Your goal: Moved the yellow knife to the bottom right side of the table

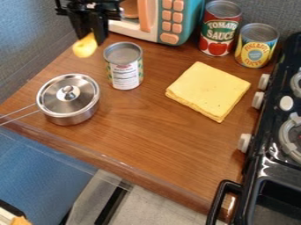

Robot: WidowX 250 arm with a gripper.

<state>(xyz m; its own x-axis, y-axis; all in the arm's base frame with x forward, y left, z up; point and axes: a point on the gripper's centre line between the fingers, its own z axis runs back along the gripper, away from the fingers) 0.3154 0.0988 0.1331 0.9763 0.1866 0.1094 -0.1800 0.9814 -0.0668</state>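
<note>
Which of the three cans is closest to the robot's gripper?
The can beside the lidded pot; the red one and yellow one stand farther off, by the stove.

The brown wood tabletop (159,136) has darker grain streaks. Yellow colours the rounded plastic knife (85,46) and, paler, the square folded cloth (208,90). The round metal pot (67,103) is silver. At far right, one cylindrical metal can (220,28) wears red and green, another (257,46) yellow and blue. The boxy stove (267,154) is black, its knobs whitish.
</note>
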